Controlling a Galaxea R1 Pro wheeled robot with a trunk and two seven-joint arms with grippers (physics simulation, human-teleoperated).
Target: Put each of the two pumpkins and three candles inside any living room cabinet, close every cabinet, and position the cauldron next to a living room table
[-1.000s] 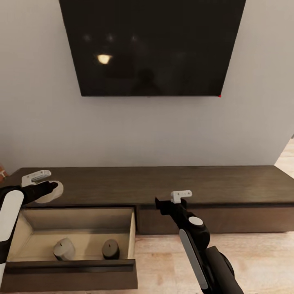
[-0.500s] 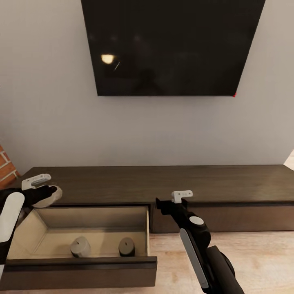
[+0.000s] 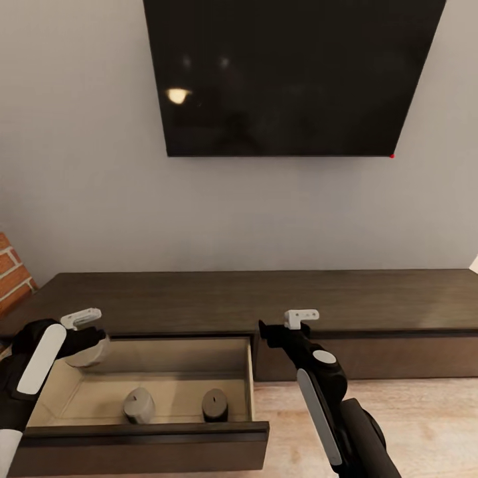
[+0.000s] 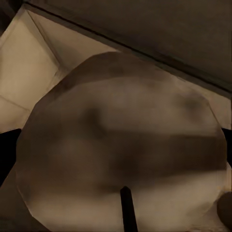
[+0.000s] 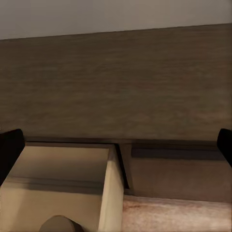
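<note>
Step in hand looks like stowing the third candle. Left claw (image 3: 89, 335) is clenched on a stubby grey-beige cylinder candle with a pale flat top (image 3: 88, 352), hanging over the back left corner of the open pale-wood drawer (image 3: 247, 375) in the long dark-brown wood cabinet (image 3: 372, 299). Two more candles, one grey-beige and one dark grey, sit on the drawer floor near its front. Right claw (image 3: 265, 328) hovers empty, fingers spread, by the drawer's right edge. Next, probably: lower, let go clear of the drawer wall, then push the drawer shut.

candle (image 4: 121, 145) looms above pale drawer interior (image 4: 29, 72).
</note>
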